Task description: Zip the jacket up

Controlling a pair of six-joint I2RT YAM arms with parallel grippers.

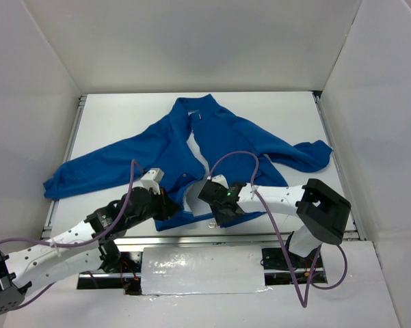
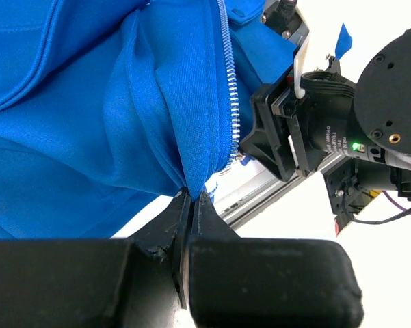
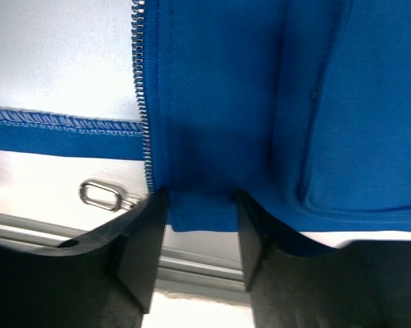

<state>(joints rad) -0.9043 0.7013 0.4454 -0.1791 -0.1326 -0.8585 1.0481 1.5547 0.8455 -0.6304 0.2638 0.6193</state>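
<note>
The left arm (image 1: 61,239) and right arm (image 1: 280,197) are white-shelled with black joints, and a purple cable (image 1: 132,181) runs off each. The right's black wrist motor (image 2: 328,133) shows a green light (image 2: 355,145) and white lettering, seemingly a label.

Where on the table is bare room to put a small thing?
Bare: the far left and far right corners of the table, each beyond a sleeve of the jacket. Crowded: the near edge, where the left gripper and right gripper meet the hem.
</note>
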